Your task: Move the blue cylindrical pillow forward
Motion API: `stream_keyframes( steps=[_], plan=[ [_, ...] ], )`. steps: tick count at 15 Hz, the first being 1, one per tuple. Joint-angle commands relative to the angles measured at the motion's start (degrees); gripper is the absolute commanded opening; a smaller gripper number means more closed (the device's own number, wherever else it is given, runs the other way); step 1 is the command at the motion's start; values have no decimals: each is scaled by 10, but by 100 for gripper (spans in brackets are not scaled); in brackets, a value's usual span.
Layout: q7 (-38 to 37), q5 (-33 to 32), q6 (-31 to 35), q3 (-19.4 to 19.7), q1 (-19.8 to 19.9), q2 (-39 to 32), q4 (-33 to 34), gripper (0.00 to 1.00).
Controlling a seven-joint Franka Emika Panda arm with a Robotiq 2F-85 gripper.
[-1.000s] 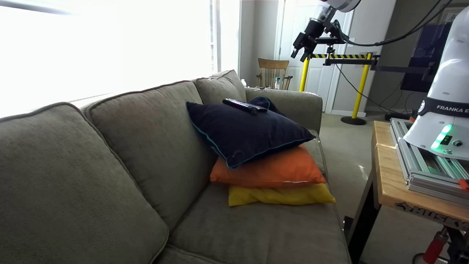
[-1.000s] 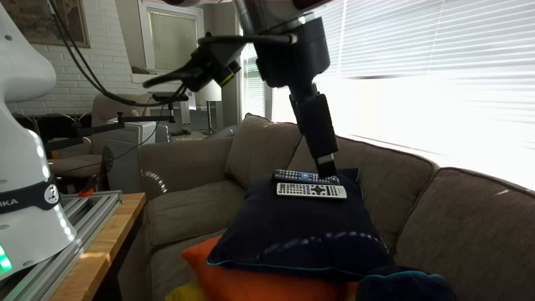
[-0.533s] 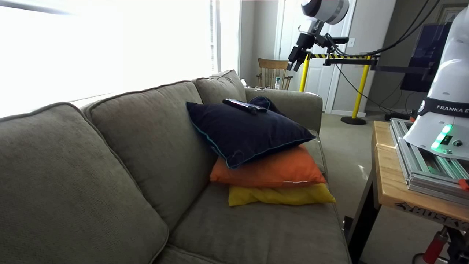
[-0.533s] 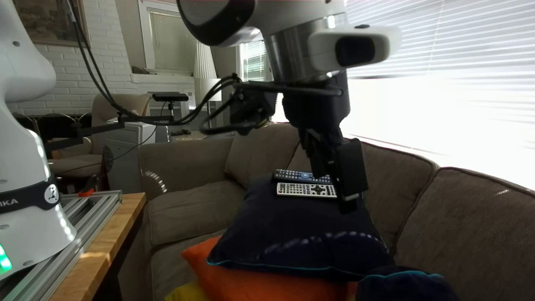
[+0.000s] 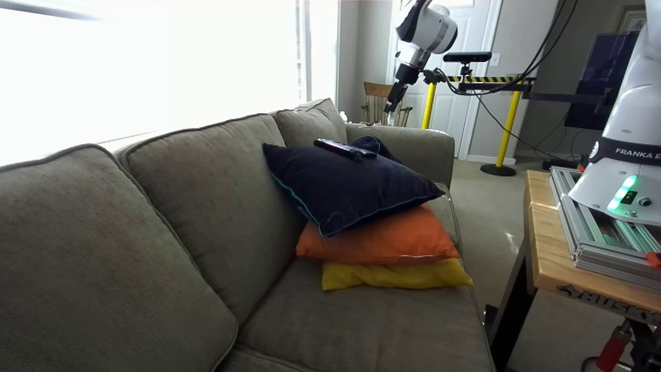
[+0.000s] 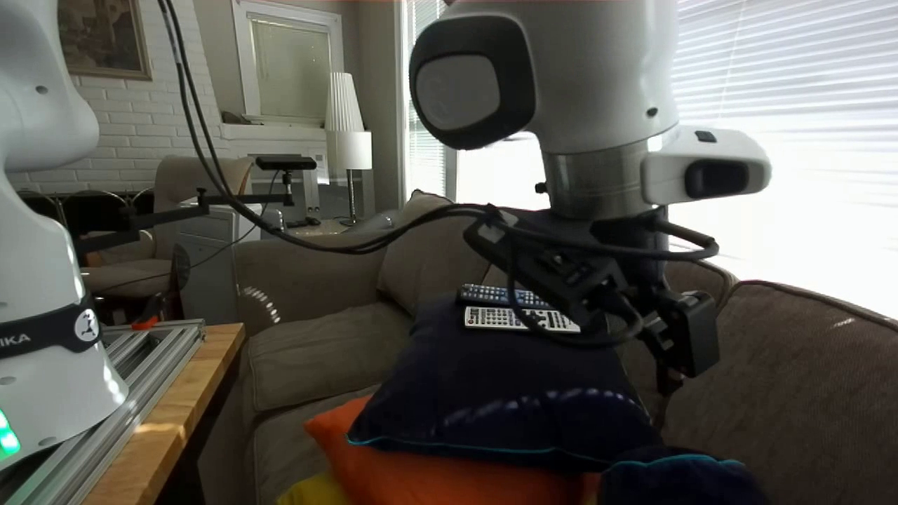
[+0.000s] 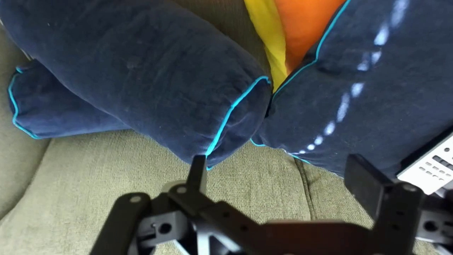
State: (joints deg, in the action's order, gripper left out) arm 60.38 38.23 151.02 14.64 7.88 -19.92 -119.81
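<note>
blue bolster (image 7: 148, 78) cropped; yellow cushion (image 5: 397, 275) mostly hidden

Living room of a home — long upholstered sofa (image 5: 217, 196), piled cushions (image 5: 374, 238), remote controls (image 6: 493, 318), lamp (image 6: 351, 150), framed picture (image 6: 104, 38), window blinds (image 6: 793, 70)

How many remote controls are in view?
2: a dark remote and a white remote, side by side on the large navy cushion. More may be hidden.
</note>
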Motion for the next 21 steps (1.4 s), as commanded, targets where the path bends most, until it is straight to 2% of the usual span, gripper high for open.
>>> stream_keyframes(
  steps=[1,2,5,6,7,8,9,12,15,19,21],
  plan=[
    [84,65,14,-37,39,-76,78,100],
    [70,40,30,-79,80,-86,88,100],
    [45,16,76,-102,103,-129,116,100],
    [32,6,96,-105,107,-139,121,100],
    [40,26,99,-81,85,-152,129,100],
    [32,21,103,-77,83,-161,134,100],
    [-1,-17,116,-101,107,-169,136,100],
    [-70,-73,125,-95,107,-189,142,100],
    [-130,-116,116,-127,135,-205,157,100],
    [-176,-131,113,-176,170,-223,176,100],
    [-198,-145,119,-179,169,-234,180,100]
  ],
)
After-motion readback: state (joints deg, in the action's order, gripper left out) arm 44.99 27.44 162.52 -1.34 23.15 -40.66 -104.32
